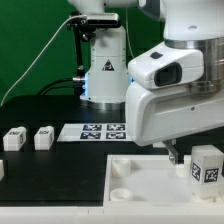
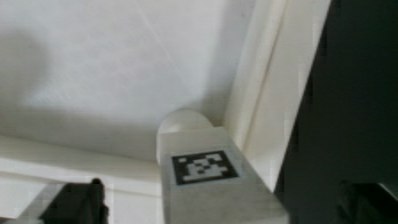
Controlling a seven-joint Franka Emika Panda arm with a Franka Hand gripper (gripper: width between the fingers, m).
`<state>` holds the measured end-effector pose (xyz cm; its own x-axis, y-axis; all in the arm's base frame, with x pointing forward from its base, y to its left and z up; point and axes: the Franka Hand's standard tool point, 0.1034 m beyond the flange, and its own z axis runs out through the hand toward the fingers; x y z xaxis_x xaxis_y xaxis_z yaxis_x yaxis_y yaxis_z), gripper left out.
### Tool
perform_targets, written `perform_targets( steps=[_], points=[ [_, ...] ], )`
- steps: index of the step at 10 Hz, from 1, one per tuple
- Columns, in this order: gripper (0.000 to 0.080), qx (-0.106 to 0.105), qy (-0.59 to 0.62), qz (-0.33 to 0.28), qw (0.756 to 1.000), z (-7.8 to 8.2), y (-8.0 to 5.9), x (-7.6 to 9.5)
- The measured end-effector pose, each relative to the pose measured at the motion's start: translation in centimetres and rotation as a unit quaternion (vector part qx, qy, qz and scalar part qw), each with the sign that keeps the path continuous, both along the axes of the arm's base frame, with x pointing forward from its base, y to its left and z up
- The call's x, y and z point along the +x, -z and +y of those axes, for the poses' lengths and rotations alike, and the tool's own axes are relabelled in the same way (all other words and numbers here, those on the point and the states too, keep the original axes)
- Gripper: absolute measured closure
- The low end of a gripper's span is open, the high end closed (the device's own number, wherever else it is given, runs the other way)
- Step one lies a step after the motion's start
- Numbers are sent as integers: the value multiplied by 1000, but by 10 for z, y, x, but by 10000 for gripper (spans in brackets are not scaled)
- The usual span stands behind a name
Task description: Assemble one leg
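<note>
Legs [image 1: 12, 138] [image 1: 43, 137] [image 1: 207, 165] four, tabletop [image 1: 160, 186] one.

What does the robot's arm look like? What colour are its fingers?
The arm is white, smooth and rounded, with a grey oval patch on its side. The gripper has a boxy white body and two short black fingers. A thin white cable hangs behind it.

I see the black table [image 1: 50, 180] carrying the white tabletop [image 1: 135, 178] at its front. Behind lies the marker board [image 1: 103, 131], and towards the exterior view's left a leg [image 1: 13, 138] beside a second leg [image 1: 43, 137].
</note>
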<state>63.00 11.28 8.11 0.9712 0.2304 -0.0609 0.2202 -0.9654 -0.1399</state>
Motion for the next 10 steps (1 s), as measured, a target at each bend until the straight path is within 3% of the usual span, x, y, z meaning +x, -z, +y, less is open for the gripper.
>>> perform_targets(
  steps=[4,6,7,8,10],
  points=[
    [150,1,-3,0,1000,4,2,-1],
    [374,1,-3,1,1000,4,3,-1],
    [374,1,-3,1,1000,3,3,-1],
    [500,-2,-2,1,1000,-1,3,-1],
    [502,-3,12,3,1000,-2,3,-1]
  ],
)
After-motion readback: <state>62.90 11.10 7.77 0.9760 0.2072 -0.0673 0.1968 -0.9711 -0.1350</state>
